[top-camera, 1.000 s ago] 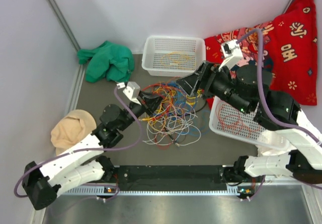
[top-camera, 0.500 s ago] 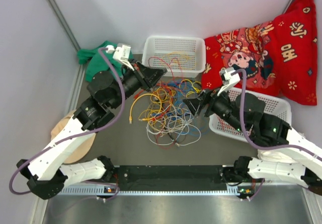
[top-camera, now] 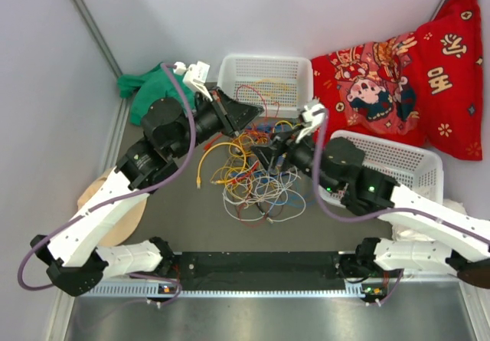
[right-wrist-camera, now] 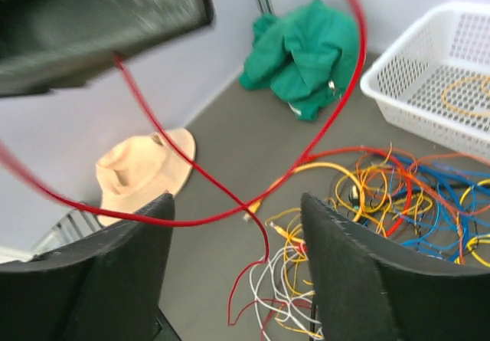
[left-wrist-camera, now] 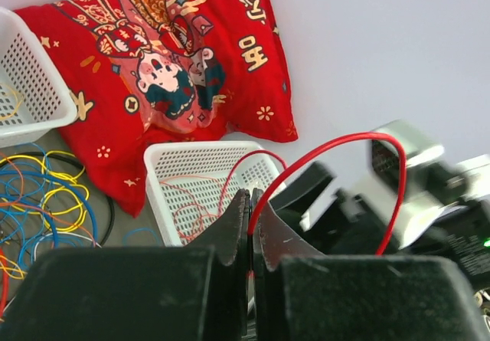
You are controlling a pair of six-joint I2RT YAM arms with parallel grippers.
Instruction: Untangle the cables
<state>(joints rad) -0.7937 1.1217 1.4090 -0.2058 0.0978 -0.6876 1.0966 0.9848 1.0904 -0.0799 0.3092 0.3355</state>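
The tangle of yellow, red, orange, blue and white cables lies on the grey table between the arms. My left gripper is raised over the pile's far edge, beside the back basket. In the left wrist view it is shut on a red cable that arcs up out of the jaws. That red cable loops across the right wrist view and runs down into the pile. My right gripper hovers over the pile's right part; it is open and empty.
A white basket with a yellow cable stands at the back. A second white basket, holding a thin red cable, is at the right. A red patterned pillow lies behind it. A green cloth and a beige hat lie on the left.
My left arm has swung up and back from the pile toward the back basket, drawing the red cable out. My right arm has come forward and left, lower over the pile.
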